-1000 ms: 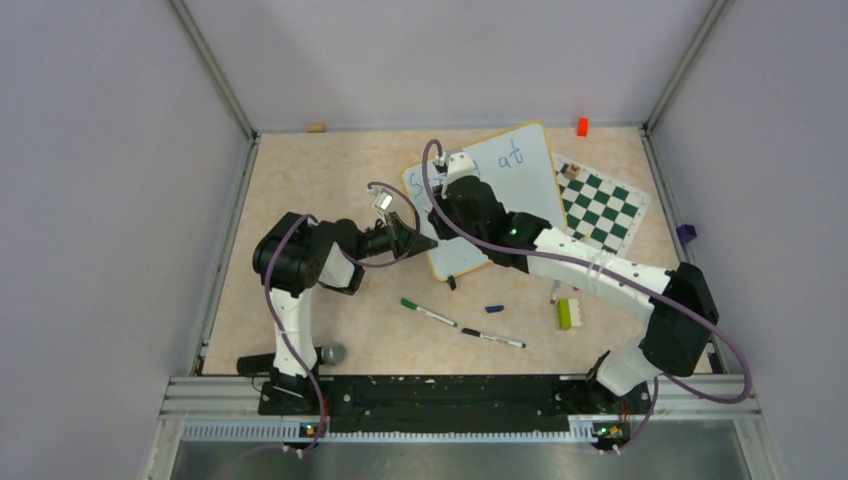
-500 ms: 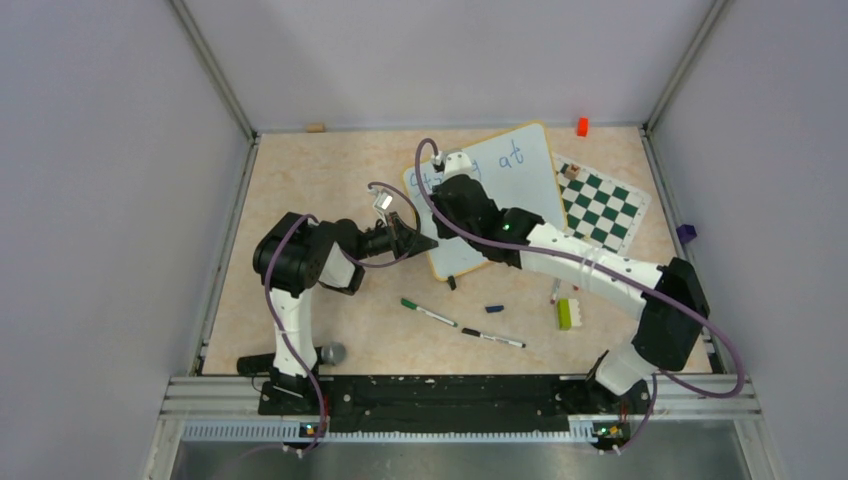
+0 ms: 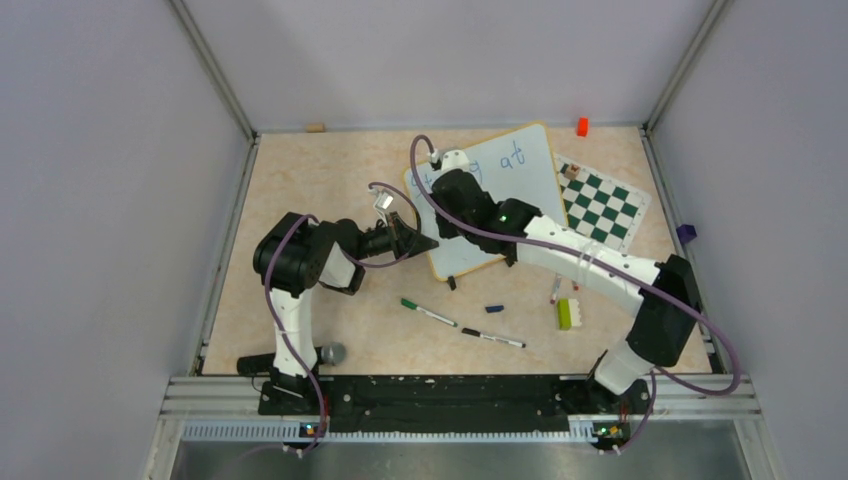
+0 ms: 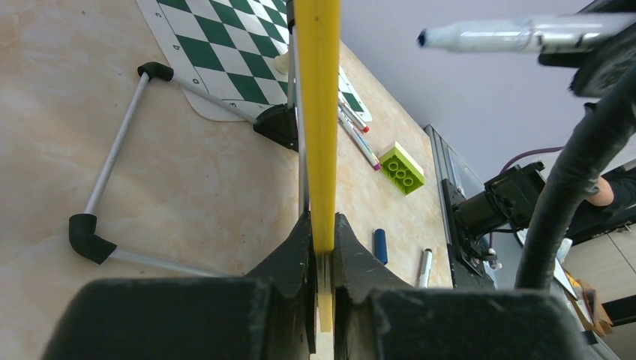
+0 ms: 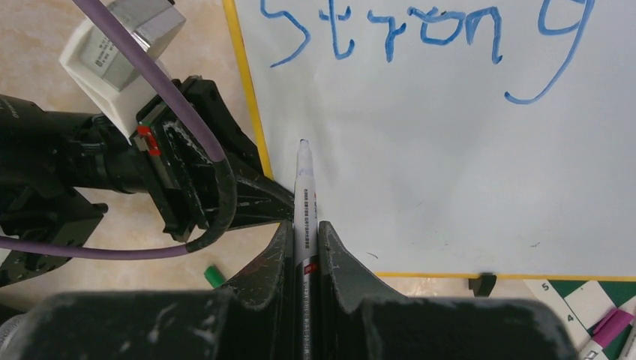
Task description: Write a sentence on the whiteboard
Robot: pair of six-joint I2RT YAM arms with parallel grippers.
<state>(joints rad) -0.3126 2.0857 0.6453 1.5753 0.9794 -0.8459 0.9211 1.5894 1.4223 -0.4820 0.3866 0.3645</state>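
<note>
Movement over the last second is all in your right arm: it has swung toward nine o'clock across the large white rounded-corner whiteboard with the thin yellow-orange rim. The white-barrelled marker pinched in the closed right end effector now points at blank surface near the board's left rim, below the first word. I judge you are lining up to start the second line; whether the tip touches the surface I cannot tell. The blue handwritten sentence so far reads "Strong" and, in the top view, "at". The board sits at about one o'clock on the bench, its rim clamped by the closed left end effector, with the green-and-white chessboard at its three o'clock
</note>
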